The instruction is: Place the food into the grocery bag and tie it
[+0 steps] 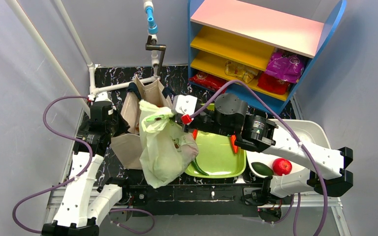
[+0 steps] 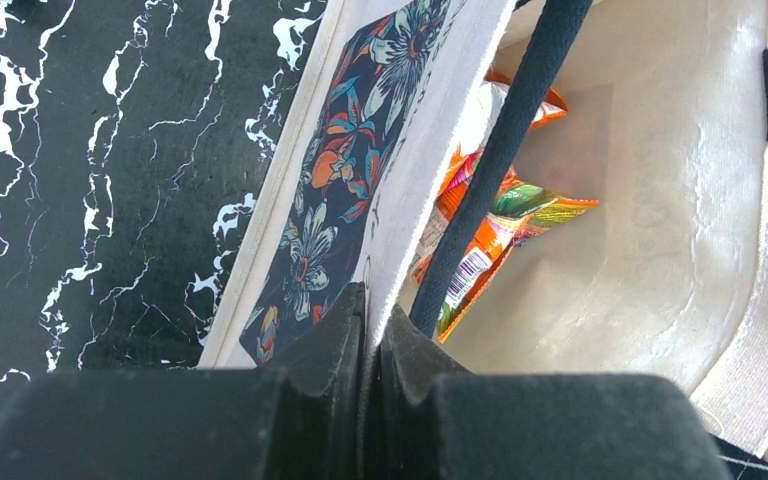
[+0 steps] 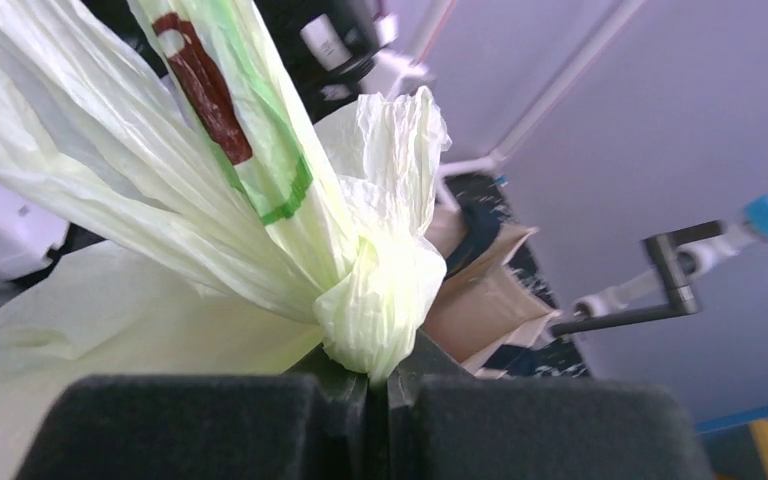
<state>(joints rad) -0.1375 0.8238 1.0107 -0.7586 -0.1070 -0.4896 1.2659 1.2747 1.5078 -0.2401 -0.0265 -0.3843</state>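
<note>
The pale-green grocery bag [image 1: 163, 150] hangs bulging, its top bunched into a knot [image 3: 378, 300]. My right gripper [image 3: 378, 368] is shut on that knot and holds the bag up beside the tote; it shows in the top view [image 1: 176, 118] too. My left gripper [image 2: 372, 312] is shut on the rim of the beige canvas tote [image 2: 430, 140], at the tote's left side in the top view [image 1: 122, 127]. Orange snack packets [image 2: 495, 225] lie inside the tote. A red round fruit [image 1: 282, 166] and a dark green vegetable [image 1: 261, 168] lie in the white bin [image 1: 309, 132].
A lime-green tray [image 1: 221, 155] sits right of the bag, with a dark green vegetable [image 1: 200, 168] at its front left corner. A blue and yellow shelf [image 1: 266, 44] with snack packets stands at the back right. A white pipe frame [image 1: 123, 84] stands behind the tote.
</note>
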